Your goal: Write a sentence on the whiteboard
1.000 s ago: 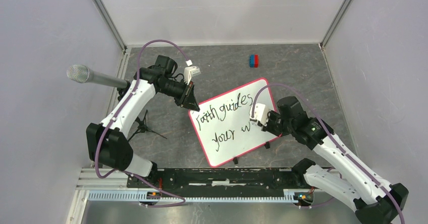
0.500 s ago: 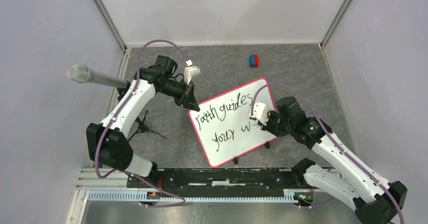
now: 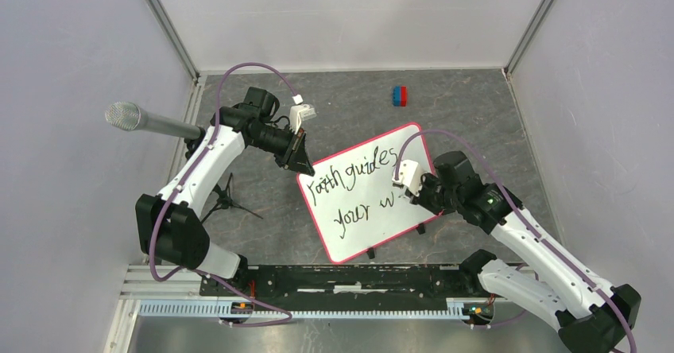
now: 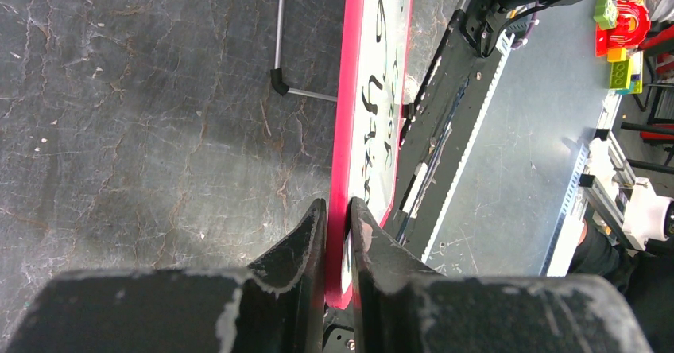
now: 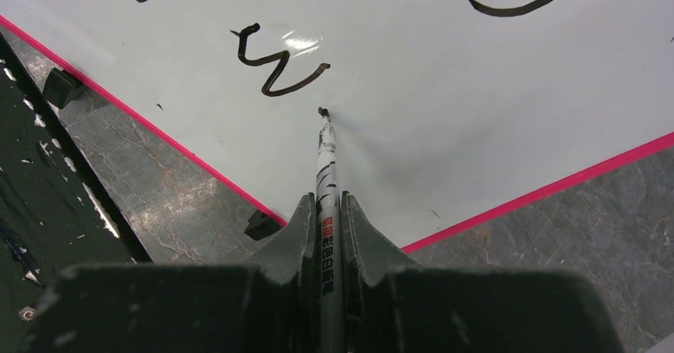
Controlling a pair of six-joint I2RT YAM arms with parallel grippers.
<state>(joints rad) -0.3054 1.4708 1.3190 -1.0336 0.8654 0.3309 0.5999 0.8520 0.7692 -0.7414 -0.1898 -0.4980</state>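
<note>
Top external view: at left, the left end effector (image 3: 300,160) is clamped on the far-left corner of the whiteboard (image 3: 355,240). The board stands propped up askew over the middle of the grey worktop (image 3: 477,106), between the two arms. The left wrist view shows both fingers pinched edge-on over the red-pink rim. Across the glossy face runs the sentence (image 3: 350,176), reading roughly "faith guides" above "your w", with the last word unfinished. At right, the right end effector (image 3: 412,194) grips a slim marker (image 5: 327,170). In the right wrist view its black tip appears to touch the board just beside the "w".

The board looks thin, stiff and light. Its slick face would likely smear wet ink, and the board could slide under pen pressure. The rim, where the left arm has it, appears the sound place to hold. The marker's smooth barrel seems liable to twist, so a grip low on the barrel, as here, suits it.
</note>
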